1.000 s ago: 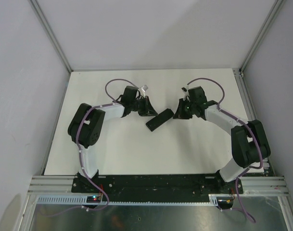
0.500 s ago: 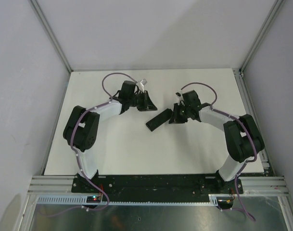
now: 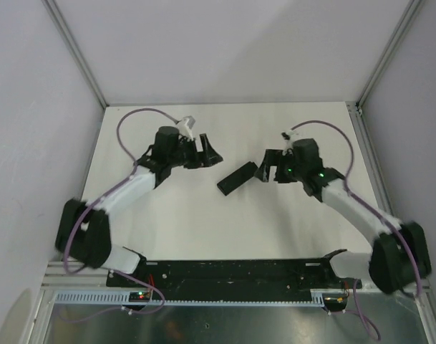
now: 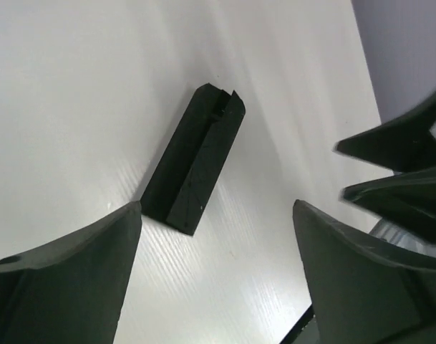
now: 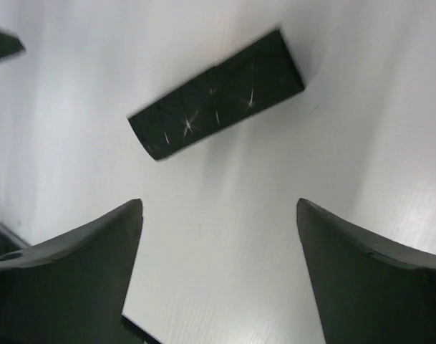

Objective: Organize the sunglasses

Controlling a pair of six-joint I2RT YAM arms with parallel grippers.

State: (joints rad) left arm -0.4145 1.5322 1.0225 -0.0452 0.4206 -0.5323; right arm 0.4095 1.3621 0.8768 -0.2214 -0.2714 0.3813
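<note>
The sunglasses are in none of the three views: no frame, lens or temple arm shows on the worktop or in either hand. The likeliest place for them is inside the black case, but that is a judgement, since nothing of its inside is visible.

The case lies flat on the worktop, slanted, with its higher end toward the right arm. It looks shut. The right wrist view shows a plain, scuffed, unbroken long face, and the left wrist view shows a long dark box with a small notch at its far end. No cloth or other loose item shows around it.

The left hand is a little way off the case's far left side. Its fingers are spread wide with nothing between them.

The right hand is just beside the case's upper right end, also spread wide and gripping nothing.

With the case resting alone between two empty hands, the packing seems finished or nearly so.
</note>
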